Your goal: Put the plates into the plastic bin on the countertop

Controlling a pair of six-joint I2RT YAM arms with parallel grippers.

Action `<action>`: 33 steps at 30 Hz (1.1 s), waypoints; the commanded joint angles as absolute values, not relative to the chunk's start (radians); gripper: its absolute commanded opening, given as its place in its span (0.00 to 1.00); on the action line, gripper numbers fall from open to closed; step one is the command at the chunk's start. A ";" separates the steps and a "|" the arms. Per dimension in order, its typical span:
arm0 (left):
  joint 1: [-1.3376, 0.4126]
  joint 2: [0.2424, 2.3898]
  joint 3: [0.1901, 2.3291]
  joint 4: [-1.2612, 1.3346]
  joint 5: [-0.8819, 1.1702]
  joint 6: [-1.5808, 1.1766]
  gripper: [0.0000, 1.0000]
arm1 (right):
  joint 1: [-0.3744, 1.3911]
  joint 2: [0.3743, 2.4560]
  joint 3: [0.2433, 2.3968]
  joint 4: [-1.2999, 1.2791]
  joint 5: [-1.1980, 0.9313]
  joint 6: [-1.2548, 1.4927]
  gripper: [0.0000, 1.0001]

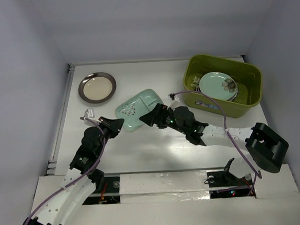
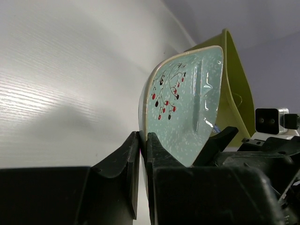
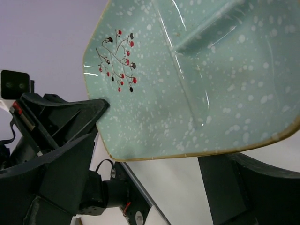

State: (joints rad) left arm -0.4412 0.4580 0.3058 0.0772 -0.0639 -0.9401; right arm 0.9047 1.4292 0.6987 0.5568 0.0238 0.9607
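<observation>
The mint rectangular divided plate [image 1: 139,107] with a red-berry sprig is held tilted above the countertop [image 1: 142,152]. My left gripper [image 1: 118,125] is shut on its rim; in the left wrist view the fingers [image 2: 143,136] pinch the plate [image 2: 187,108] edge-on. My right gripper [image 1: 152,116] stands open at the plate's opposite side, and in the right wrist view its jaws [image 3: 154,159] stand wide apart just below the plate's edge [image 3: 197,79]. The olive-green plastic bin [image 1: 250,95] sits at the back right, holding a mint round plate [image 1: 214,86] on other plates.
A metal-rimmed cream round plate [image 1: 97,87] lies at the back left of the countertop. A metal rail [image 1: 61,121] runs along the left edge. White walls close in the back and both sides.
</observation>
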 commanded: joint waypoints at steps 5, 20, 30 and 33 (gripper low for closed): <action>-0.442 0.408 0.407 0.244 0.071 -0.989 0.00 | 0.907 1.427 0.730 0.640 0.178 0.963 0.71; -0.442 0.414 0.448 0.189 0.094 -0.979 0.51 | 0.882 1.302 0.845 0.459 0.402 0.849 0.00; -0.442 0.698 0.624 0.196 -0.166 -0.752 0.70 | 0.396 1.022 0.953 0.200 0.220 0.747 0.00; -0.420 0.828 0.650 0.225 -0.206 -0.739 0.68 | 0.223 1.002 0.971 0.126 0.184 0.721 0.00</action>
